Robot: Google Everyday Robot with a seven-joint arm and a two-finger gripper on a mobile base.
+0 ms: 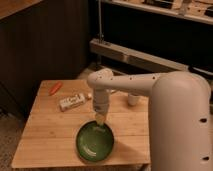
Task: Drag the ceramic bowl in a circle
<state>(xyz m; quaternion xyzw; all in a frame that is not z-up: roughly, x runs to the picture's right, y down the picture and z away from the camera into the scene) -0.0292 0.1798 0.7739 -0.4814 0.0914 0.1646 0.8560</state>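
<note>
The ceramic bowl is a wide, shallow, glossy dark green dish on the wooden table, near its front edge. My gripper points straight down from the white arm and reaches the bowl's far rim. The gripper tip sits at or just inside that rim.
A white bottle lies on its side at the table's back left. An orange carrot-like object lies at the far left corner. A small white cup stands behind the arm. A metal shelf frame runs behind the table.
</note>
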